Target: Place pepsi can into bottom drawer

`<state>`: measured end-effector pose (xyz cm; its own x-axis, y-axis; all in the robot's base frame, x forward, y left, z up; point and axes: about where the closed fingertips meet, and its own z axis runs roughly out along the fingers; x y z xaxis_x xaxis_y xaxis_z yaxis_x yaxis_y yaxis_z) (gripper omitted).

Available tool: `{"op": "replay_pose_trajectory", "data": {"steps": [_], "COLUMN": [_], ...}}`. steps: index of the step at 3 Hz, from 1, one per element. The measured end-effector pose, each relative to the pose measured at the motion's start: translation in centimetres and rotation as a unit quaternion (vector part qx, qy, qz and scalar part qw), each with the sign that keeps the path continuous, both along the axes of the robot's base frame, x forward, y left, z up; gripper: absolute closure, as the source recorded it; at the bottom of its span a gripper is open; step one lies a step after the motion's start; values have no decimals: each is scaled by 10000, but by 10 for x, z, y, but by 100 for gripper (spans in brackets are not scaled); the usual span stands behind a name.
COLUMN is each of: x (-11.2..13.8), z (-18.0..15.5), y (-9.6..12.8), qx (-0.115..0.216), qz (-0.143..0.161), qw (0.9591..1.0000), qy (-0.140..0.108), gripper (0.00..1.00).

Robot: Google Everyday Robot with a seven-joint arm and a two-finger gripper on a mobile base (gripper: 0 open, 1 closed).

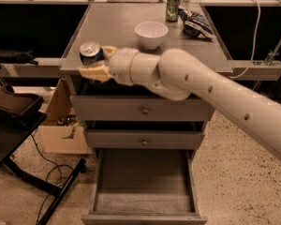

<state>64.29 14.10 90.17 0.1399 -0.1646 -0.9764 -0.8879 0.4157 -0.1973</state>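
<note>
The pepsi can (pixel 90 53), blue with a silver top, is held upright at the front left corner of the grey cabinet top (pixel 117 32). My gripper (pixel 96 63) is shut on the pepsi can, one tan finger behind it and one below its front. My white arm runs from the can out to the right edge of the view. The bottom drawer (pixel 143 186) is pulled open below, a wide grey tray with a worn flat floor and nothing in it.
A white bowl (pixel 151 33), a green can (pixel 173 6) and a dark chip bag (pixel 195 23) stand on the cabinet top. Two shut knobbed drawers (pixel 143 109) sit above the open one. A cardboard box (pixel 61 121) and a black stand (pixel 18 125) are at the left.
</note>
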Motion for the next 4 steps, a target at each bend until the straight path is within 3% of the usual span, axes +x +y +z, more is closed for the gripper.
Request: {"op": "replay_pose_trajectory", "data": {"steps": [1, 2, 3, 4], "x": [-32, -31, -17, -17], "z": [-61, -130, -212, -212], "y": [-36, -85, -118, -118], "qx": [-4, 65, 231, 231], "qz": [-162, -488, -722, -722], "qw": [9999, 9984, 9946, 9946], "qy": [45, 281, 710, 710], "gripper": [100, 100, 100, 100]}}
